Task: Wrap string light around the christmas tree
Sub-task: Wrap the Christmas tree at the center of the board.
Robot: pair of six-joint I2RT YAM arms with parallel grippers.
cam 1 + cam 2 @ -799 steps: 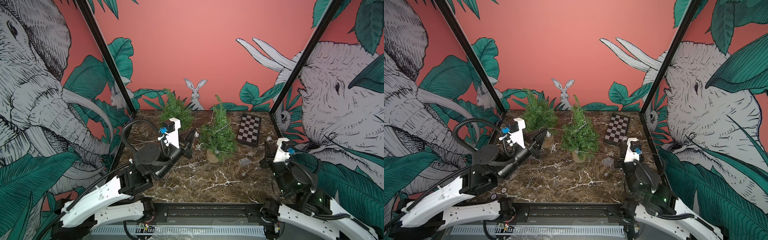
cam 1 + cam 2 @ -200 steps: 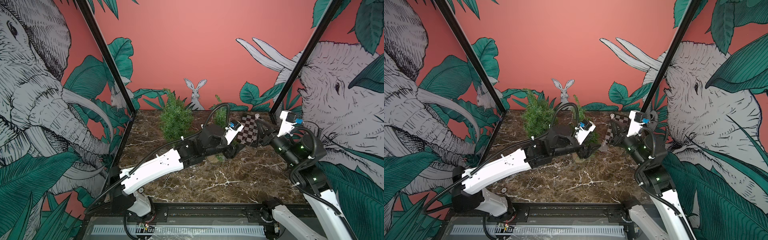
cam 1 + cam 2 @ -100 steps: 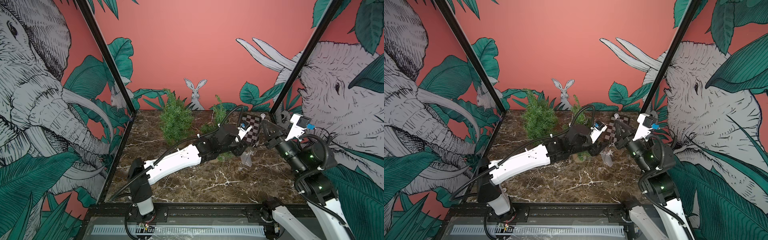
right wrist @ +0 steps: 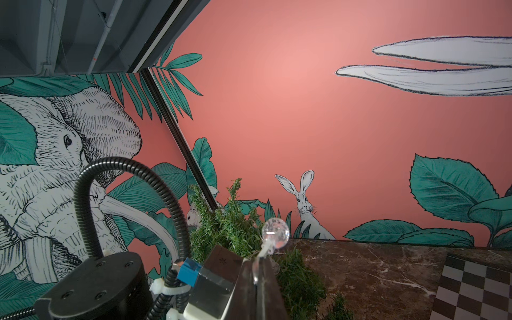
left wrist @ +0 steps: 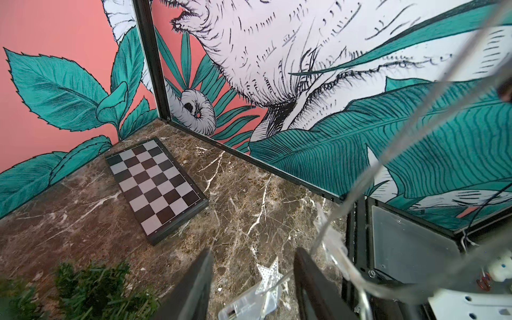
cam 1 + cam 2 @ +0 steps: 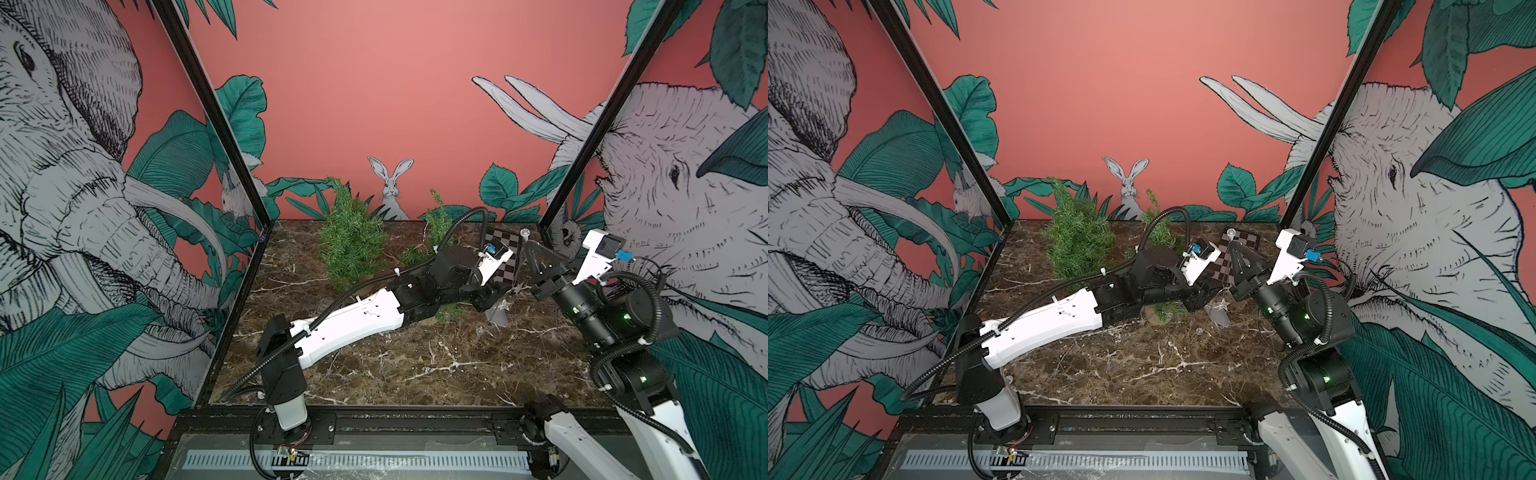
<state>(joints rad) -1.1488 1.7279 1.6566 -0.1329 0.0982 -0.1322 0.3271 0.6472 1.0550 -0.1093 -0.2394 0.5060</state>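
**Entry: two grippers, string light strung between them, tree beside**

Right gripper (image 6: 1234, 246): raised above the far right part of the counter (image 6: 374, 365), tips pointing up, jaws closed on the string light (image 4: 274, 231). In the right wrist view a clear globe bulb stands just past the pinched tips, with the wire running down between them.

Left gripper (image 5: 253, 282): low over the counter, near the right gripper, jaws parted. In the left wrist view a star bulb (image 5: 270, 274) and a clear battery box (image 5: 249, 304) lie on the marble between the two fingers (image 5: 194, 285); contact cannot be told. The wire rises out of frame past one finger.

Christmas tree (image 6: 438, 222): small, upright on a round base, directly behind and under the left forearm, largely hidden by it in both top views. The string runs onto the tree and partly around it.

Second tree (image 6: 351, 241): fuller, further left, near the back wall, well apart from both grippers.

Chessboard (image 5: 156, 187): flat in the far right corner, near the wall rail, just behind the grippers.

Open room: the near half of the counter is bare marble; the right wall panel stands close to the right arm.
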